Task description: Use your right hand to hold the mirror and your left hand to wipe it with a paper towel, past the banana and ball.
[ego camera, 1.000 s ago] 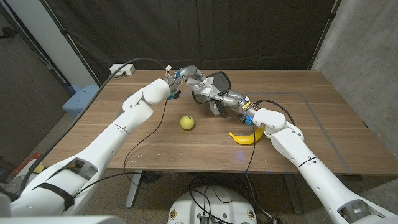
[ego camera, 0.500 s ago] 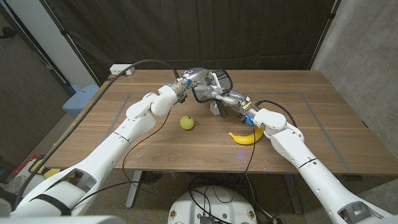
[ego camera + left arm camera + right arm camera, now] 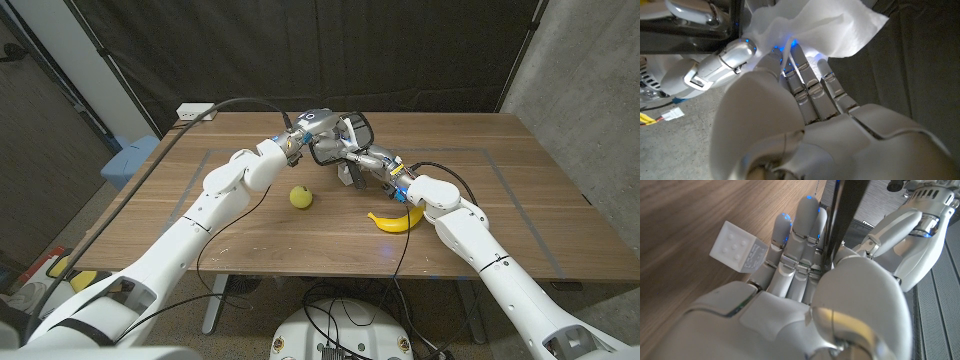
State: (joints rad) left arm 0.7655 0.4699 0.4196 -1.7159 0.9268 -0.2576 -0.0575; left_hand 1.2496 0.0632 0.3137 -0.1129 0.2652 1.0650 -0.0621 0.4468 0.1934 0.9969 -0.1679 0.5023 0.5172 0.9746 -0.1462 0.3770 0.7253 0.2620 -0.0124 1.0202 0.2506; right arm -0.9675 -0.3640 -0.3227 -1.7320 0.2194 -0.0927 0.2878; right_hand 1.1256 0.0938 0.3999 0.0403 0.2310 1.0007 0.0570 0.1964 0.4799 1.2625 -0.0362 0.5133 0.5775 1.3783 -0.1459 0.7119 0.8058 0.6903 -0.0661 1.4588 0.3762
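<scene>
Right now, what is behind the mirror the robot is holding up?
Behind the mirror the tabletop runs back to a black curtain. The table directly behind it is covered by the mirror and both hands.

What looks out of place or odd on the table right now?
Little stands out. A white die lies beside the right hand, unrelated to wiping. The mirror is held upright, the paper towel is in the left hand; banana and ball lie undisturbed.

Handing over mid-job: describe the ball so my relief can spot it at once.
Start from the wooden table in the head view and find the two robot hands meeting near its far middle. Just nearer the robot, below the left forearm, sits the small yellow-green round ball. The curved yellow banana to its right is brighter and elongated.
</scene>
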